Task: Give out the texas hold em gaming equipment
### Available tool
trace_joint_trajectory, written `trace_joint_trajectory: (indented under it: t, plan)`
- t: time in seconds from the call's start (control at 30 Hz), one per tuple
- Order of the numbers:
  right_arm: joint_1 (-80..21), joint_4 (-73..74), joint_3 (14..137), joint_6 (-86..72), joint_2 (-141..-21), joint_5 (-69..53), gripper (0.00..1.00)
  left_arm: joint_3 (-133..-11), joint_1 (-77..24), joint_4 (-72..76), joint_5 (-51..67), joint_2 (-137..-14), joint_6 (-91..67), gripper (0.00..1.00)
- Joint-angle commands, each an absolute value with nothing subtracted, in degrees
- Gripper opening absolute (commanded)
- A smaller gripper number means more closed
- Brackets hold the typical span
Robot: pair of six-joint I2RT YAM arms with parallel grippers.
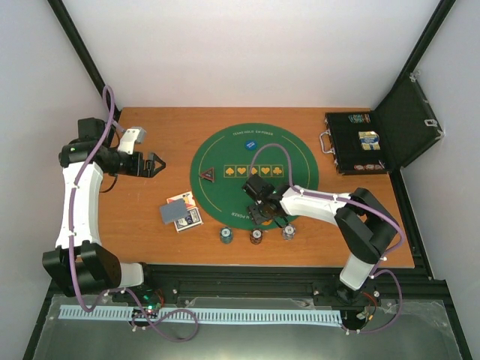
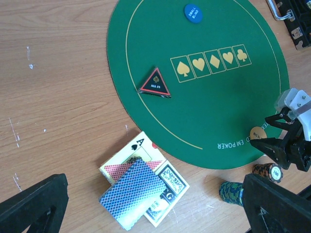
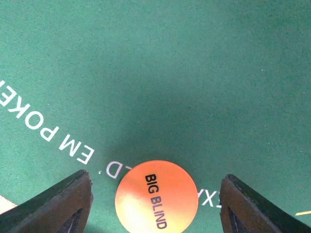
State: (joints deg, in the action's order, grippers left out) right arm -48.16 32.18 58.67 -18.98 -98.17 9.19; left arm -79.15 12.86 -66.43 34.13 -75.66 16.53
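An orange "BIG BLIND" disc lies flat on the green mat's near edge. My right gripper is open and low over it, one finger on each side, neither touching. In the top view this gripper is at the mat's near rim. My left gripper is open and empty, held above the bare table left of the mat. A blue-grey-backed deck lies on face-up cards. A red-edged triangle marker and a blue disc lie on the mat. Three chip stacks stand near the front edge.
The round green felt mat covers the table's middle. The black hinged case stands open at the back right, its lid up. The right arm reaches in at the mat's near right. The table's front edge is just in front of the chip stacks.
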Motion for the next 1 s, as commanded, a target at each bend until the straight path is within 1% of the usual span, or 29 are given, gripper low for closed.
trace_joint_trajectory:
  t: [0.0, 0.27, 0.53, 0.67, 0.97]
  plan:
    - [-48.7, 31.3, 57.5, -20.7, -96.9, 9.6, 0.71, -79.8, 13.2, -66.4, 34.7, -74.8, 15.9, 1.00]
    - [-48.8, 32.2, 55.4, -19.9, -96.4, 7.7, 0.70, -80.9, 13.2, -65.3, 36.1, -75.4, 14.1, 1.00]
    - [-48.2, 33.6, 54.7, -18.4, -97.1, 9.6, 0.63, -80.9, 13.3, -64.6, 34.4, -75.4, 13.3, 1.00]
    - [-45.1, 32.6, 54.0, -17.5, -97.6, 8.8, 0.57, -81.5, 13.2, -65.0, 34.2, -74.9, 13.4, 1.00]
    - [-36.7, 31.7, 54.4, -15.4, -97.5, 7.4, 0.50, -81.6, 13.2, -65.2, 33.4, -74.9, 13.6, 1.00]
